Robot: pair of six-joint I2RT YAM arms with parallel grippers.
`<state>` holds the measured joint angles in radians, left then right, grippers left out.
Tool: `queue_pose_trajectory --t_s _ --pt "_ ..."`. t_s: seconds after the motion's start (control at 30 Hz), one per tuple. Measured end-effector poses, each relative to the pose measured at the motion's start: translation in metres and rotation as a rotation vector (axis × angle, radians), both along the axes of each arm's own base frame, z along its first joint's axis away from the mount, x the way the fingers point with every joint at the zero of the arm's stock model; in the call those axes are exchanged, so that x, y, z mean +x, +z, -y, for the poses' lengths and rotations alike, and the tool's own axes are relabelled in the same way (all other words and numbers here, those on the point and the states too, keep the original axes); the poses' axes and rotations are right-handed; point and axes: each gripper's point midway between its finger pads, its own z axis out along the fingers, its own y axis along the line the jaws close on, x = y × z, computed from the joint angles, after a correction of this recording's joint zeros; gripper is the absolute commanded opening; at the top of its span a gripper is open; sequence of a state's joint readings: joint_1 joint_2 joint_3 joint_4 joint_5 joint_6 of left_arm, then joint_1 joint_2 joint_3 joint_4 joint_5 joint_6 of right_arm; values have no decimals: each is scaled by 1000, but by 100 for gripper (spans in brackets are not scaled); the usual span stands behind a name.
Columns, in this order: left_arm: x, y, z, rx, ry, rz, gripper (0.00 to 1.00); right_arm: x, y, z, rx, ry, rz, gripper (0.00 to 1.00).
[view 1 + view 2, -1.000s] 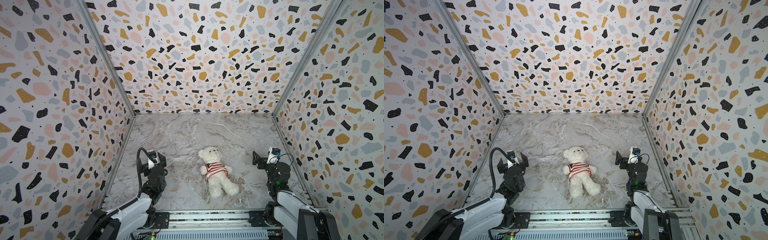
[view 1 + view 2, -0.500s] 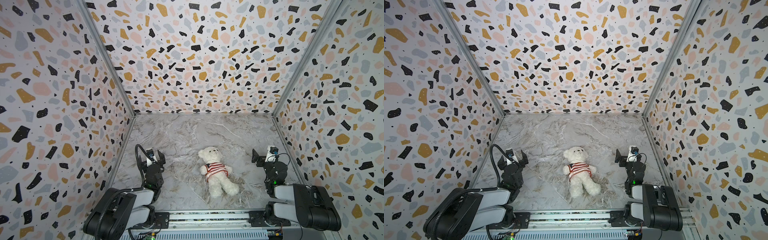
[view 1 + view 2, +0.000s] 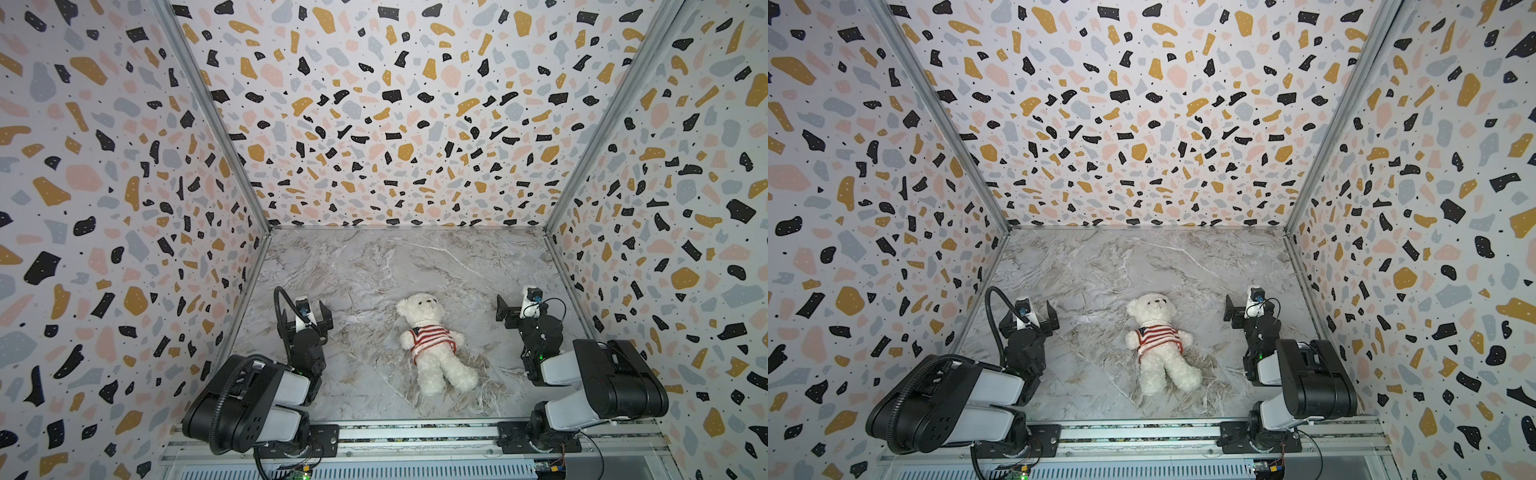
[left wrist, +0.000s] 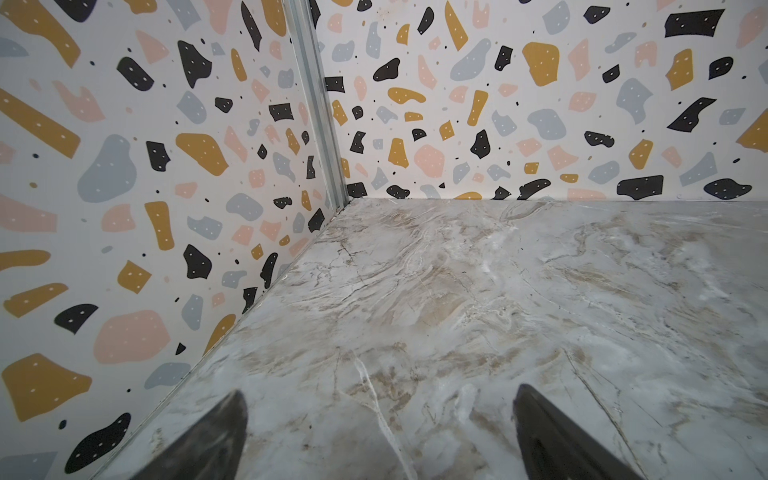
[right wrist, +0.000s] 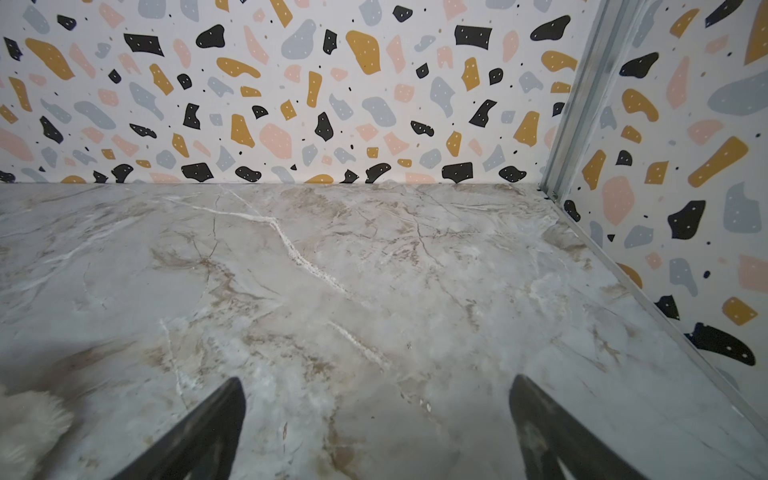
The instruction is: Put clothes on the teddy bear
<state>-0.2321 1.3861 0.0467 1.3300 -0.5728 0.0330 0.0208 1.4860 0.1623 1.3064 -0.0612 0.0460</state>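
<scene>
The teddy bear [image 3: 419, 308] [image 3: 1152, 308] lies on its back on the marble floor, head toward the back wall. A red-and-white striped top [image 3: 430, 337] [image 3: 1156, 336] covers its chest. My left gripper [image 3: 305, 318] [image 3: 1030, 318] [image 4: 380, 392] stands open to the left of the bear, well apart from it, with only bare floor between its fingers. My right gripper [image 3: 521, 309] [image 3: 1249, 309] [image 5: 376, 380] stands open to the right of the bear, also holding nothing. A bit of the bear's white fur [image 5: 29, 424] shows at the edge of the right wrist view.
Terrazzo-patterned walls [image 3: 395, 124] close the marble floor [image 3: 374, 266] on three sides, with metal corner posts [image 4: 320, 108] [image 5: 577, 95]. A metal rail [image 3: 415, 432] carrying both arm bases runs along the front edge. Each arm stands folded beside a side wall.
Both arms have folded up at the elbow, so their large links now stand more fully in view. The grippers stay open and nearly in place. The bear has not moved.
</scene>
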Motion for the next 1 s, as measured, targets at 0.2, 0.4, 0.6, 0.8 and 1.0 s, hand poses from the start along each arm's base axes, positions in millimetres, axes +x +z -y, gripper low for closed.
queue_pose_trajectory --t_s 0.2,0.4,0.6,0.8,1.0 --pt "11 3 -12 -35 22 3 100 7 0 -1 -27 -27 -16 99" --pt "22 5 -16 -69 31 -3 100 6 -5 2 -39 -43 -35 99" --pt "22 -2 -16 -72 28 -34 100 6 -6 2 -45 -48 -37 99" --pt "22 -3 -16 -72 28 -38 100 6 -7 1 -51 -53 -40 99" --pt "22 -3 -16 -73 28 -38 100 6 -7 1 -57 -59 -42 99"
